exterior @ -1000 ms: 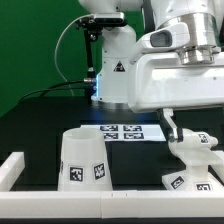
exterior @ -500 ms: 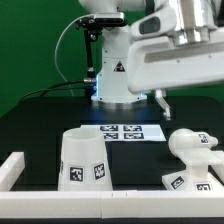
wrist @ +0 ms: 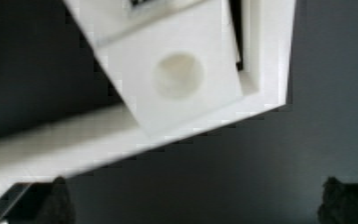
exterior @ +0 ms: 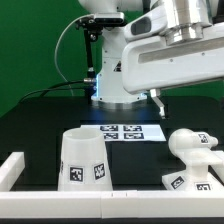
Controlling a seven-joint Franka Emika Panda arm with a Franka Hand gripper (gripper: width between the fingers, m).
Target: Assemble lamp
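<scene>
The white cone shade stands at the front on the exterior view's left. The round bulb sits on top of the angular base at the front right. My gripper hangs above and behind the bulb, apart from it; only one light grey finger shows there. In the wrist view my gripper is open and empty, with a dark fingertip in each lower corner. A blurred white angular part with a round spot lies beyond the jaws.
The marker board lies flat behind the shade. A white rail borders the table's front and the exterior view's left, and shows in the wrist view. The robot pedestal stands at the back.
My gripper has risen from beside the bulb and moved toward the exterior view's left. The bulb, base and shade have stayed in place.
</scene>
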